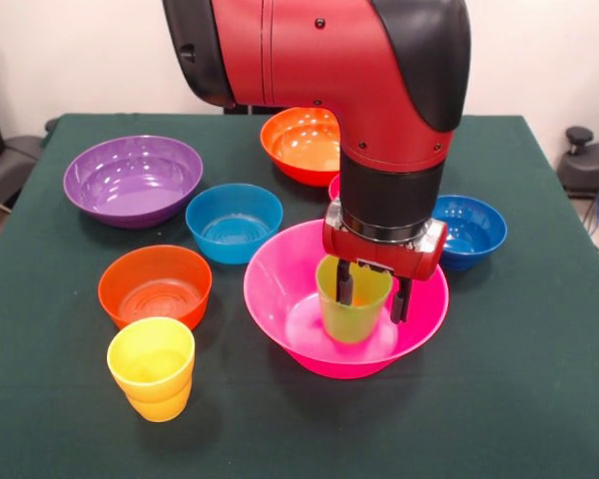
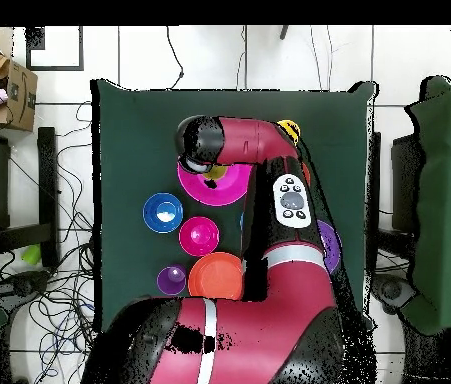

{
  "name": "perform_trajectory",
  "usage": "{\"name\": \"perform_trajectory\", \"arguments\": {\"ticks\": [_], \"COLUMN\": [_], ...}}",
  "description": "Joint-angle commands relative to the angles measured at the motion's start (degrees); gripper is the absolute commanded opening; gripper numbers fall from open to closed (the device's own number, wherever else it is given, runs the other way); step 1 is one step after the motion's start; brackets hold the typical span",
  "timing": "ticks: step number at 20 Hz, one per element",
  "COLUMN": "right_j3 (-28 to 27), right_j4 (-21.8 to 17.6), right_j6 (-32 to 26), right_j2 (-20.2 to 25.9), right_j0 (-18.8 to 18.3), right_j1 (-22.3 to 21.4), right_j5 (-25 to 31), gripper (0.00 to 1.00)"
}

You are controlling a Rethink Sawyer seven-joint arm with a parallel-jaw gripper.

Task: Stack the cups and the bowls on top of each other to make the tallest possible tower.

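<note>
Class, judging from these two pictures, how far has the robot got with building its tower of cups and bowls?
Barely started. The big pink bowl serves as the base, and the gripper has its fingers around the rim of the green cup standing inside it. Still loose on the table: the yellow cup, purple bowl, light blue bowl, both orange bowls and dark blue bowl.

Green-clothed table (image 1: 539, 399); on it pink bowl (image 1: 280, 299); purple bowl (image 1: 132, 180); orange bowls (image 1: 155, 286); blue bowls (image 1: 234, 222); yellow cup (image 1: 152, 367).
</note>
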Motion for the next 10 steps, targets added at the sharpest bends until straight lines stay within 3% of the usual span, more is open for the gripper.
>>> {"name": "perform_trajectory", "arguments": {"ticks": [1, 10], "right_j3": [0.31, -0.71], "right_j4": [-5.81, -5.9], "right_j6": [-9.07, -9.09], "right_j2": [2.68, 2.55], "right_j0": [0.38, 0.5], "right_j1": [-0.94, -0.41], "right_j5": [-0.34, 0.07], "gripper": [1.0, 1.0]}}
